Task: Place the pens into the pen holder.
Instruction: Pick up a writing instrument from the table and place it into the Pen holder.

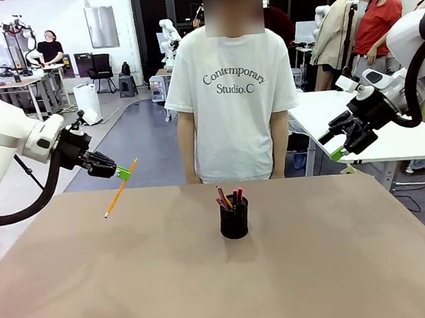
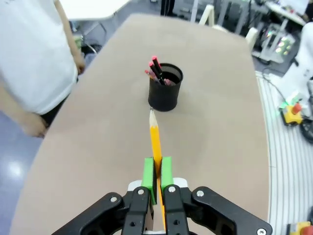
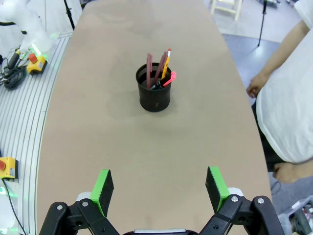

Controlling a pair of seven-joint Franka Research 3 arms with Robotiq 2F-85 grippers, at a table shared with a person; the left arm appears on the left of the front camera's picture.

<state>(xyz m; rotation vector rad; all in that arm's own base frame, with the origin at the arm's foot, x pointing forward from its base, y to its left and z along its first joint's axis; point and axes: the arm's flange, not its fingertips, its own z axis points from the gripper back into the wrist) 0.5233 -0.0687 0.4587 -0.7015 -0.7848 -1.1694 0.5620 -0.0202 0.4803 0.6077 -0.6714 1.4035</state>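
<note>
A yellow-orange pencil [image 1: 120, 187] is clamped in the closed left tool [image 1: 123, 173], raised above the desk [image 1: 97, 286]. The right tool [image 3: 159, 188] is held wide open, empty. Pens [image 1: 229, 197] are seen standing in the black mesh pen holder [image 1: 234, 219] mid-desk.

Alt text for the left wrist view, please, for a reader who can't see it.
The left tool is shut on a yellow-orange pencil, its tip aimed at a black mesh pen holder already holding pens, on a tan table. A person in a white shirt stands at the table's edge.

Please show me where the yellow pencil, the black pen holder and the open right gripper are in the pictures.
yellow pencil [image 1: 120, 188]: front view, middle of its shaft.
pen holder [image 1: 234, 220]: front view, its mesh wall.
right gripper [image 3: 159, 190]: right wrist view, midway between its green fingertips.
</note>
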